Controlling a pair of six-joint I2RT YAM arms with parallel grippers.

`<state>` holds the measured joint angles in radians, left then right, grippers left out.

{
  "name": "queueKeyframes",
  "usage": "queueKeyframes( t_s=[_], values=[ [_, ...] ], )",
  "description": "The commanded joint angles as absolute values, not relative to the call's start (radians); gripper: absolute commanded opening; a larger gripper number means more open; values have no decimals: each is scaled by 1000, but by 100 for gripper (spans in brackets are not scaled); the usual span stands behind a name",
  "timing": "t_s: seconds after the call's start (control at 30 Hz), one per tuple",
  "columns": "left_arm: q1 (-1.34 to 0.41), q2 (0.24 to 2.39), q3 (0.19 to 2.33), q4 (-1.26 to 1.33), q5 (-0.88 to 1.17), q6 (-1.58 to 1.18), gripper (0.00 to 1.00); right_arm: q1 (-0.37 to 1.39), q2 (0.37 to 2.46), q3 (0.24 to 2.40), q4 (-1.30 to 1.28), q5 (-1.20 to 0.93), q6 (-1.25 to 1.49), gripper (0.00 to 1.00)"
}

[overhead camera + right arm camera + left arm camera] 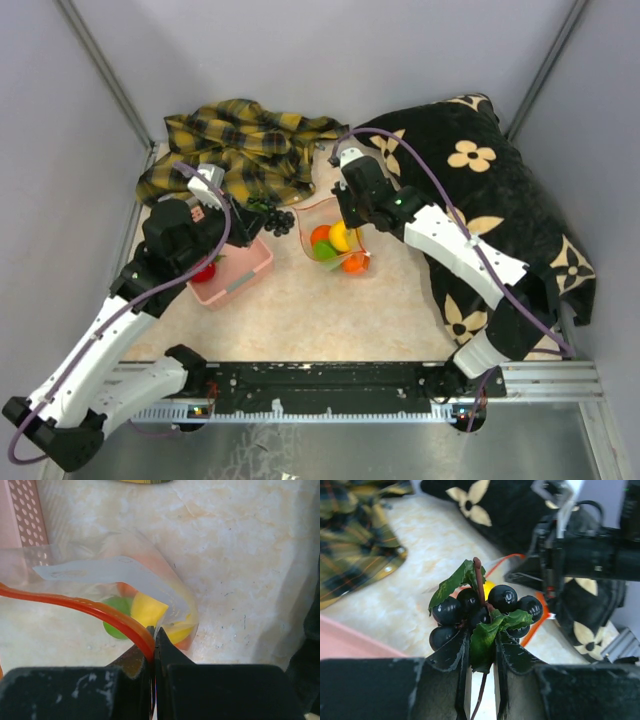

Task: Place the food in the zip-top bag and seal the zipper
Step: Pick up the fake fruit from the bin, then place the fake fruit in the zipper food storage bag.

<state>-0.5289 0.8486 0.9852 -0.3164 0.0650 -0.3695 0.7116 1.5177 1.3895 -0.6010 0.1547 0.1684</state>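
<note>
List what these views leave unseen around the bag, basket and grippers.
- Pink basket: top view, the left arm covers most of its inside; only part of a red piece shows.
- Zipper: right wrist view, the strip runs off the left edge; no slider visible.
- Food in the bag: right wrist view, blurred behind plastic, kinds unclear.

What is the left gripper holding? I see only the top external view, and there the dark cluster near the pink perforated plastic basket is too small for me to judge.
Observer: In the left wrist view, the left gripper is shut on a bunch of dark toy grapes, clamping it from below.
Operator: And what does the right gripper pinch?
Observer: In the right wrist view, the right gripper is shut on the thin red zipper strip at the mouth of the clear floppy zip-top bag.
</note>
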Motion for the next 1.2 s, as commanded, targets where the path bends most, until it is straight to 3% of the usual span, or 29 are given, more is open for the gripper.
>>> queueKeyframes(
  t_s=[0.0,0.53,1.17],
  values=[
    [-606,859,1023,-129,109,-364,1,718,1482,1458,-590,166,176,0],
    [-794,1025,978,163,60,-265,2,718,1483,1473,-610,155,190,0],
    [-898,1276,979,120,-254,-24,2,718,1482,1473,-612,134,196,0]
  ],
)
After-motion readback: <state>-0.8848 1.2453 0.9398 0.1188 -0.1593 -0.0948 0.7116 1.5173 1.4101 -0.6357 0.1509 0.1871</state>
